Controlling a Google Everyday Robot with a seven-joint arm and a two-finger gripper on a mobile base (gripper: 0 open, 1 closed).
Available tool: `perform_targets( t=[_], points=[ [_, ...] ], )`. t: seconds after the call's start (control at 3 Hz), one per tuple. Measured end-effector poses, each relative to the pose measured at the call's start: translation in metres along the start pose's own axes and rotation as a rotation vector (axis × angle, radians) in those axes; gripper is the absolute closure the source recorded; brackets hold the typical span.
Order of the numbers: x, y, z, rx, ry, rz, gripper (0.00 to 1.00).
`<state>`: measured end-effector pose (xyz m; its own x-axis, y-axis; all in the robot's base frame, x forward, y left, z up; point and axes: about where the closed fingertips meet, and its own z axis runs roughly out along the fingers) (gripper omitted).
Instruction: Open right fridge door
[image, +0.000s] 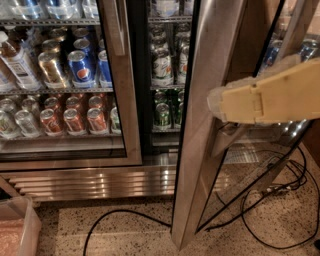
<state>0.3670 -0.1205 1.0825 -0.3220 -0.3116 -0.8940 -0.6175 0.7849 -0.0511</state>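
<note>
The fridge (100, 177) is a steel drinks cooler with wire shelves of cans and a slatted grille at its base. The right fridge door (197, 150) stands swung out toward me, seen nearly edge-on, its steel frame slanting from top right to the floor. The opening behind it shows green and white cans (162, 112). My cream-coloured gripper (216, 104) reaches in from the right at mid height, its tip against the outer face of the door's steel frame.
The left door (125, 100) is shut over blue Pepsi and red cans. Black cables (270, 200) loop across the speckled floor under and right of the open door. A translucent bin (20, 225) sits at the bottom left.
</note>
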Motion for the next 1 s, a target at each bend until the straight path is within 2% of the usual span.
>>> perform_targets(
  t=[0.33,1.0],
  points=[
    [-0.0062,-0.0163,-0.0122,0.058,-0.004,-0.014,0.00],
    [-0.0062,-0.0163,-0.0122,0.058,-0.004,-0.014,0.00]
  ],
)
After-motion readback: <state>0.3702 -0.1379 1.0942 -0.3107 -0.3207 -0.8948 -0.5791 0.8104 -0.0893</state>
